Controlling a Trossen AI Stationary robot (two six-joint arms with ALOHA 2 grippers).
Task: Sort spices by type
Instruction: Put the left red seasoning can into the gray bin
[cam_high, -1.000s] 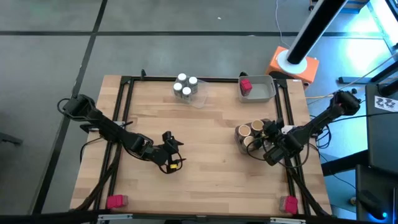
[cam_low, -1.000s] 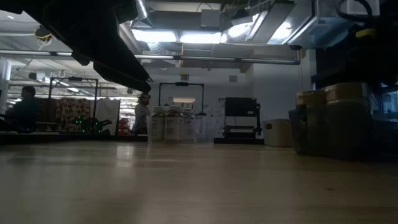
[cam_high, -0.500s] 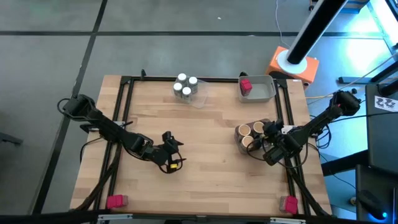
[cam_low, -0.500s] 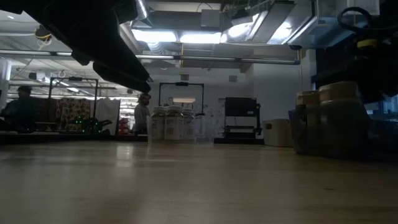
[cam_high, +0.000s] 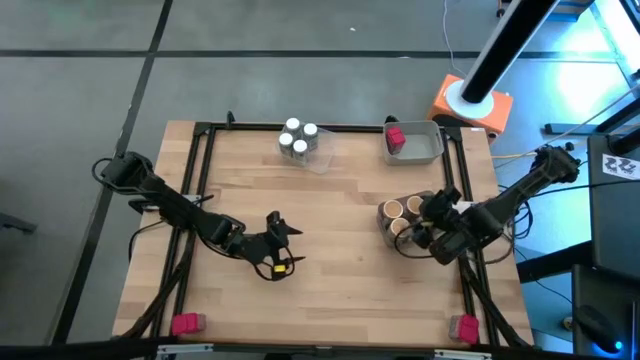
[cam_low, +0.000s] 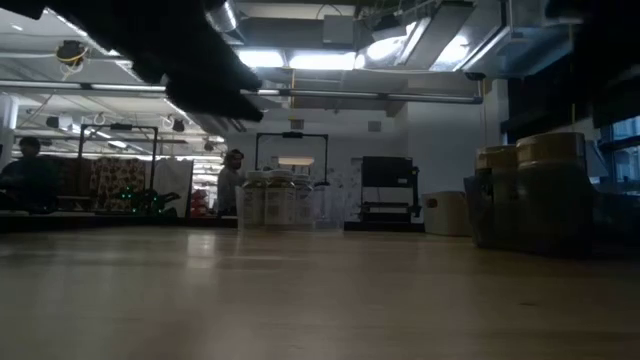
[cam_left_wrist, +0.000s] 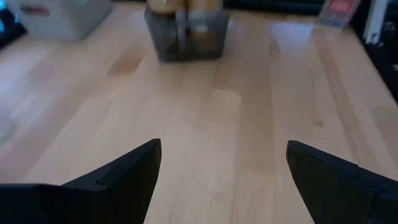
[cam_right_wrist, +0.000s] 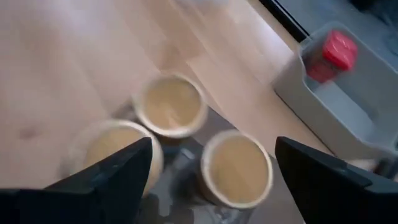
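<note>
Three tan-brown round jars stand in a dark tray near the table's right edge; the right wrist view looks down on their tops. My right gripper hovers open above them and touches none. My left gripper is open over bare wood at the table's middle-left, facing the tan jars. White-lidded clear jars stand in a clear tray at the far edge. A red-pink packet lies in a grey tray.
A dark metal frame runs along the table's left, far and right edges. Pink clamps sit at both near corners. Bare wood lies between the two grippers. In the low view people show in the room behind the table.
My right gripper has risen from the tan jars; in the low view it is higher but still over them. My left gripper has shifted a little toward the table's right.
</note>
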